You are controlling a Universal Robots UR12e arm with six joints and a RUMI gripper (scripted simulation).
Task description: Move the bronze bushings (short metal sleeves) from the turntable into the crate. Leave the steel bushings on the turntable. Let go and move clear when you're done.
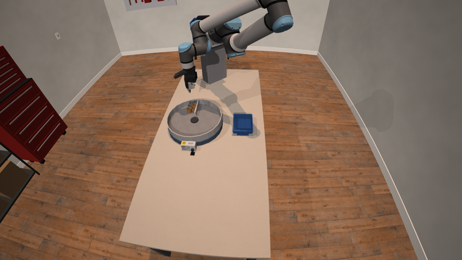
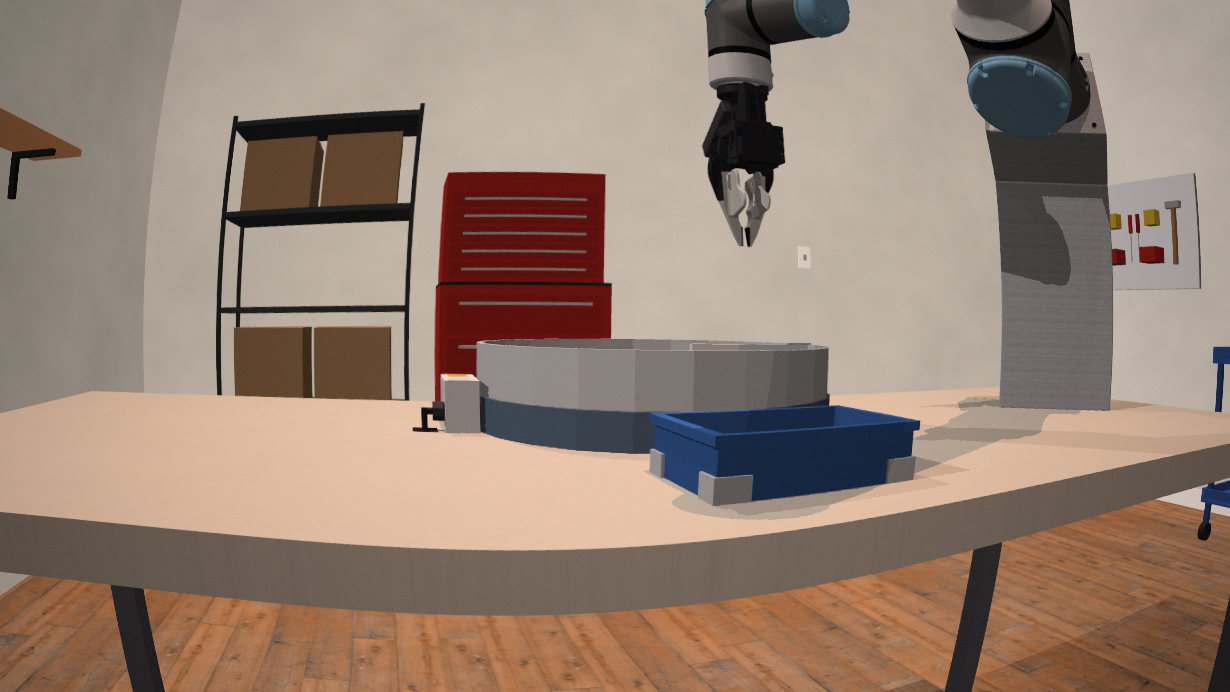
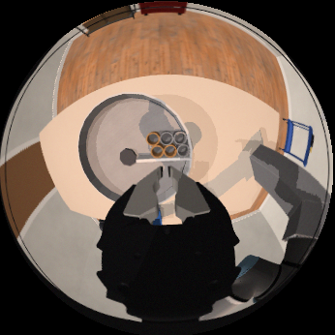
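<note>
Even, soft light is falling from above, leaving all three views bright and sharp, with no glare. The arm point(image 1: 226, 25) is casting pale grey shadows across the surface point(image 1: 206, 194) and a faint one on the right wall point(image 1: 374, 109). The crate point(image 2: 782, 447) is throwing a short shadow beside itself. The wrist view is bending strongly into a fisheye circle with black corners; the top view is curving the floor edges.
</note>
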